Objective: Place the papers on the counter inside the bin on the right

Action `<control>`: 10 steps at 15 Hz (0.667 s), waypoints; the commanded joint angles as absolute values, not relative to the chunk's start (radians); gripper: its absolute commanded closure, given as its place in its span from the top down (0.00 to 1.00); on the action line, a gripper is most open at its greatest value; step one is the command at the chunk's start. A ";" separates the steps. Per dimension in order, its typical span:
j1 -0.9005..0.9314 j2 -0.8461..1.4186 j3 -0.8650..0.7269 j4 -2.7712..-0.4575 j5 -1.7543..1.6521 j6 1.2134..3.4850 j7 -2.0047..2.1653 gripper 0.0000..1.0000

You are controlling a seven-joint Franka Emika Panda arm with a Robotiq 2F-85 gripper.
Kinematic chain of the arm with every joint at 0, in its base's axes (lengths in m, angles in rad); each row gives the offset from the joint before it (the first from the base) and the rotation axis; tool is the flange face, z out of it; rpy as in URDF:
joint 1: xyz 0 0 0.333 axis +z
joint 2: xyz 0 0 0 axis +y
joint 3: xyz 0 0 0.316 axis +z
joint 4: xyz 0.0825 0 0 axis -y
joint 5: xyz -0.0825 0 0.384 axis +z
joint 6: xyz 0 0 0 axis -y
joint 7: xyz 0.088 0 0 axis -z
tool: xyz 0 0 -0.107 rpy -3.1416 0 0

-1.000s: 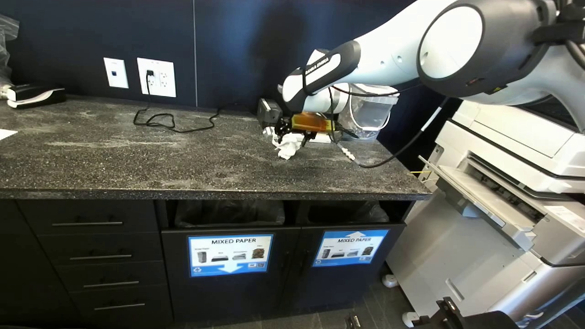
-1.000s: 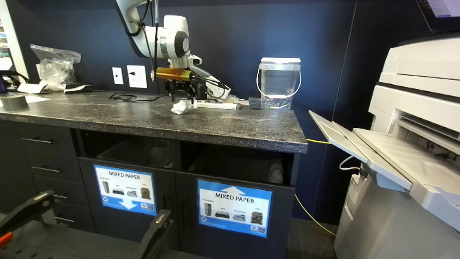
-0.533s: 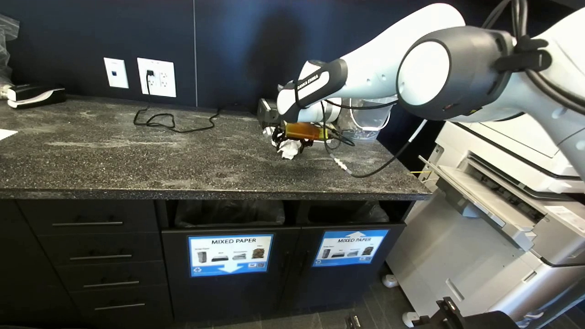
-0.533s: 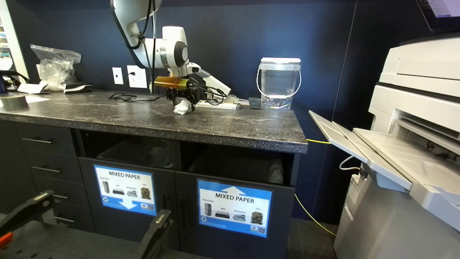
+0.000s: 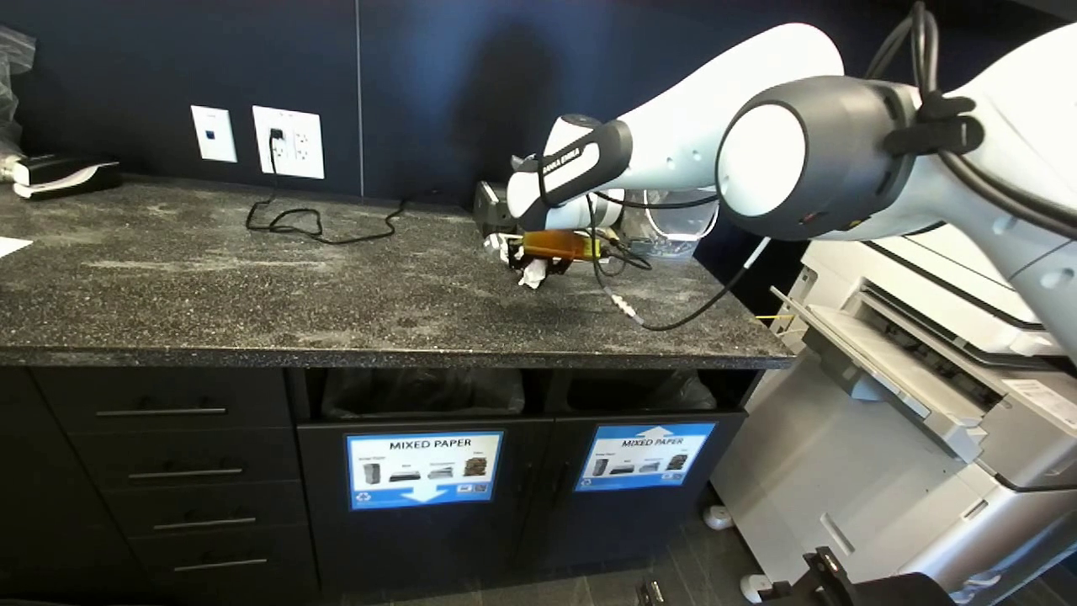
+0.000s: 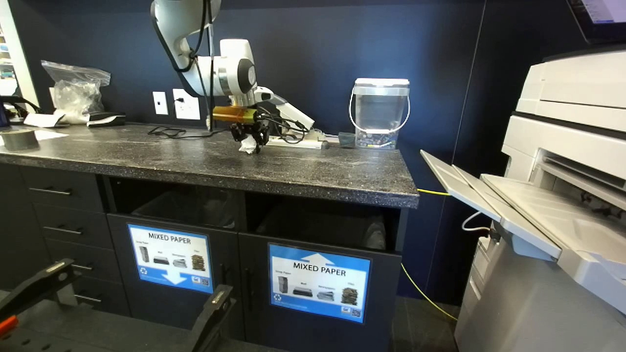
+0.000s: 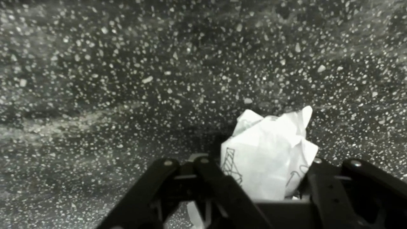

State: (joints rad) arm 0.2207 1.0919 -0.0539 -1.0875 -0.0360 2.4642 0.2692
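MIXED PAPER, say two labels [image 6: 319, 283], and EMIKA stands legible on the arm [image 5: 732, 101]! Bottom of the wrist view, the gripper [image 7: 267, 168] pinches one crumpled paper [image 7: 270, 152], fingers [image 7: 224, 192] partway in, low at the counter [image 7: 95, 79]. One sheet [image 5: 12, 246] far left; two bins [image 6: 375, 233], four drawers [image 5: 168, 396] below.
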 commanded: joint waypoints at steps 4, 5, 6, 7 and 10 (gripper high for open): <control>0.271 1.113 -0.123 -1.056 -0.146 2.399 0.270 0.09; 0.273 1.100 -0.124 -1.074 -0.165 2.391 0.258 0.13; 0.272 1.080 -0.113 -1.110 -0.179 2.398 0.231 0.14; 0.269 1.065 -0.103 -1.139 -0.190 2.405 0.209 0.16; 0.244 0.987 -0.068 -1.273 -0.201 2.441 0.103 0.15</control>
State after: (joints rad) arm 0.2591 1.0838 -0.0958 -1.1093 -0.1791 2.4201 0.1915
